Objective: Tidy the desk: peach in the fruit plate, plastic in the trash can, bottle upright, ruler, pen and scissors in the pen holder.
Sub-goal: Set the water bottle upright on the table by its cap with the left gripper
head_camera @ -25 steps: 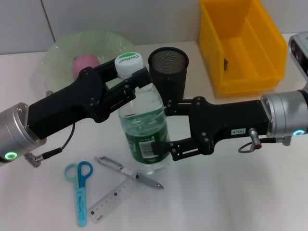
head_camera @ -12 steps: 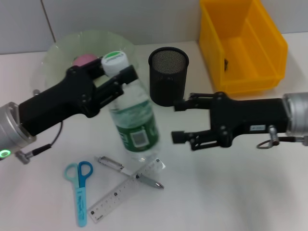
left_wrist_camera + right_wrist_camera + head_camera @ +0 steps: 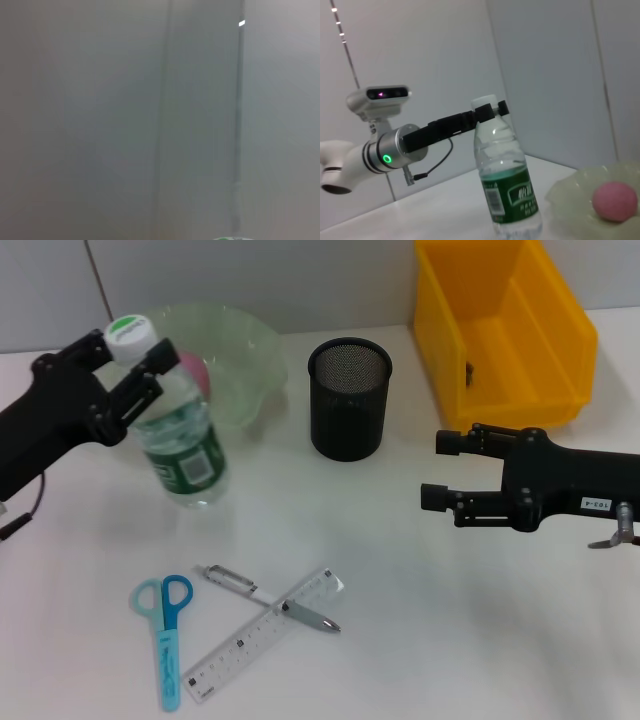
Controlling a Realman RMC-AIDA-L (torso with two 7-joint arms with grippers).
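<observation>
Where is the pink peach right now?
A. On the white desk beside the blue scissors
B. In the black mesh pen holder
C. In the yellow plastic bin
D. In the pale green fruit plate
D: the pink peach lies in the pale green fruit plate, partly hidden in the head view by the clear water bottle; the right wrist view also shows it there.

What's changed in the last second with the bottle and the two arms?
The right gripper let go of the bottle and drew back, open. The left gripper, shut on its neck, carried it left, beside the fruit plate. Scissors, ruler, pen unmoved.
</observation>
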